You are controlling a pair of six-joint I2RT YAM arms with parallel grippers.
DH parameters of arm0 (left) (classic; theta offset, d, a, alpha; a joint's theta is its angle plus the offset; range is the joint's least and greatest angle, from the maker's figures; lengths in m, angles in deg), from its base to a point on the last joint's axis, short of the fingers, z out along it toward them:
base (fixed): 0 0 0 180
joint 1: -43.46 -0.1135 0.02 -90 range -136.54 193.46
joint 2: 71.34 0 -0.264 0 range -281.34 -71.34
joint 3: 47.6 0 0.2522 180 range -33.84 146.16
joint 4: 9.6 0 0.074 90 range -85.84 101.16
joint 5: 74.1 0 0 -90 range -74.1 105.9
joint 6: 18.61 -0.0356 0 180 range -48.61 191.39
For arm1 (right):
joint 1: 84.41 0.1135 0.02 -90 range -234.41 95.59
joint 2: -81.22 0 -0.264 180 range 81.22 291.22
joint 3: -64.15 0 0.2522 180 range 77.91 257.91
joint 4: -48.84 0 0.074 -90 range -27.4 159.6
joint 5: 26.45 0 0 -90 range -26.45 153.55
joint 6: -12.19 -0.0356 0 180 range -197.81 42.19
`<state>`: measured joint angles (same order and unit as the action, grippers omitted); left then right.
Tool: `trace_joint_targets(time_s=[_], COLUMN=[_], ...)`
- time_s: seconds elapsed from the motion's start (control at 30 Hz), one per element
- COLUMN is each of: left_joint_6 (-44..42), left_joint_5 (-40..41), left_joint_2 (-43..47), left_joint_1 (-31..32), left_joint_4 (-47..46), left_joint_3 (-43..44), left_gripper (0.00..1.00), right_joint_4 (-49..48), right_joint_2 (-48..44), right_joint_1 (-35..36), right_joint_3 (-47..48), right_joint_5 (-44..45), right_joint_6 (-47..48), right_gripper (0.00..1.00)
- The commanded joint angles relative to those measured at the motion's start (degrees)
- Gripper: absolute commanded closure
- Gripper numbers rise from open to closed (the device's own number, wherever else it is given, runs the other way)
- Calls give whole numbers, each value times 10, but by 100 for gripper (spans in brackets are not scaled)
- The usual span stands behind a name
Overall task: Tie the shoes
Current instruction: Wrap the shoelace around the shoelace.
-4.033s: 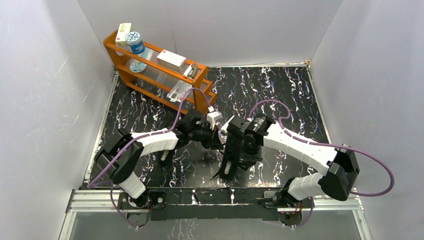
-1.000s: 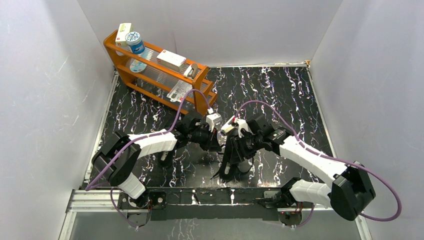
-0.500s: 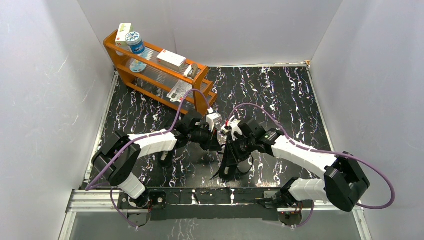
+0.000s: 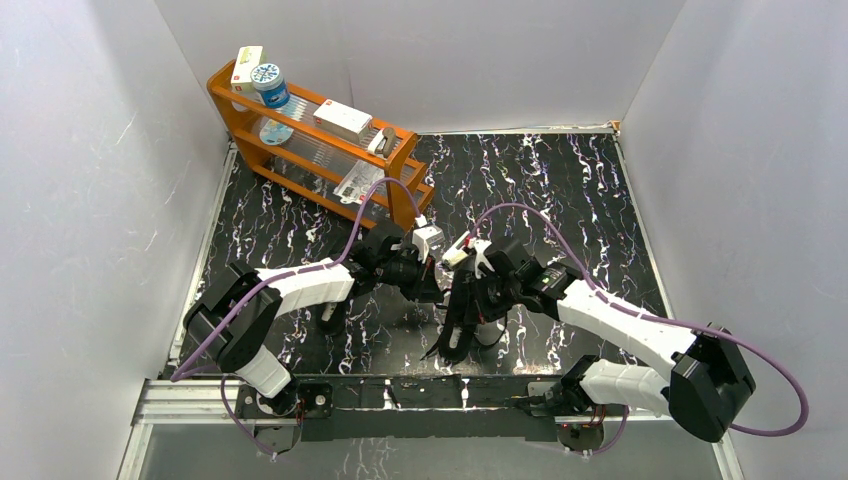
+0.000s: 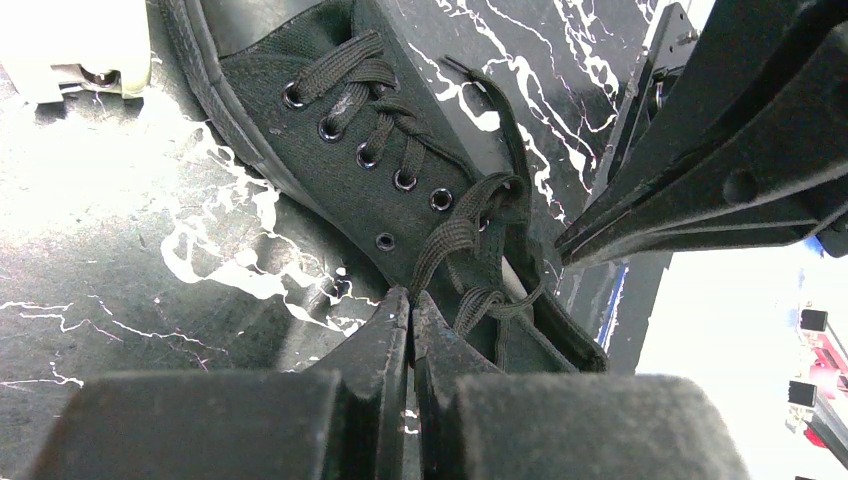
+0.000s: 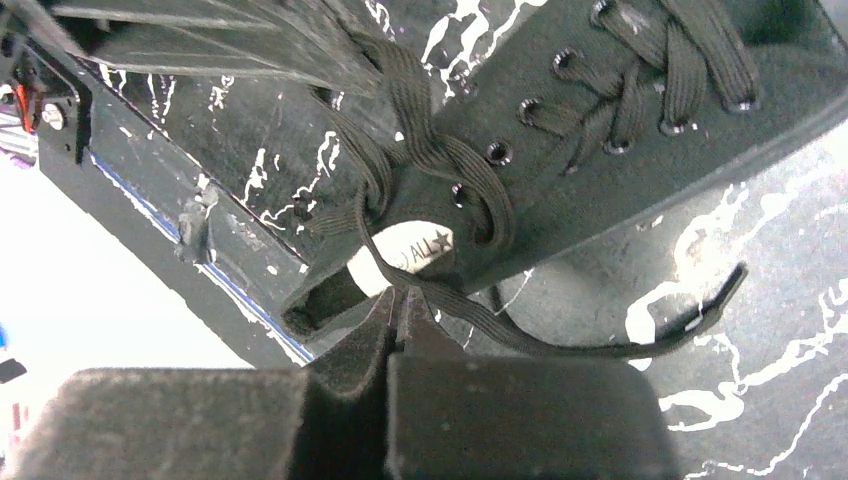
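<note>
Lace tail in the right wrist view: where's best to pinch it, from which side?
Near its root, from the heel end: there the lace tail rises off the table toward the shoe, so jaws can straddle it; the right gripper is shut there. Farther out it looks flat, harder to get under.

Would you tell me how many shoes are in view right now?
1 for certain: the black shoe lies on the table between the left gripper and right gripper, each shut on a lace. A dark shape under the left arm may be a second; I cannot tell.
</note>
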<state>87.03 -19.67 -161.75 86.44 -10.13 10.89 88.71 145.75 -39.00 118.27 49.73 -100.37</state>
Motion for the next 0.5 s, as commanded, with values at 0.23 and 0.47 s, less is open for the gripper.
trace_joint_targets(time_s=[0.23, 0.47], left_joint_6=[24, 45], left_joint_5=[-9, 3], left_joint_2=[50, 63], left_joint_1=[2, 2], left_joint_4=[0, -14], left_joint_3=[-1, -13], left_gripper=[100, 100], right_joint_4=[56, 59], right_joint_2=[-29, -27], right_joint_1=[1, 1], right_joint_3=[39, 38], right_joint_5=[72, 77], right_joint_6=[-94, -103], right_gripper=[100, 100])
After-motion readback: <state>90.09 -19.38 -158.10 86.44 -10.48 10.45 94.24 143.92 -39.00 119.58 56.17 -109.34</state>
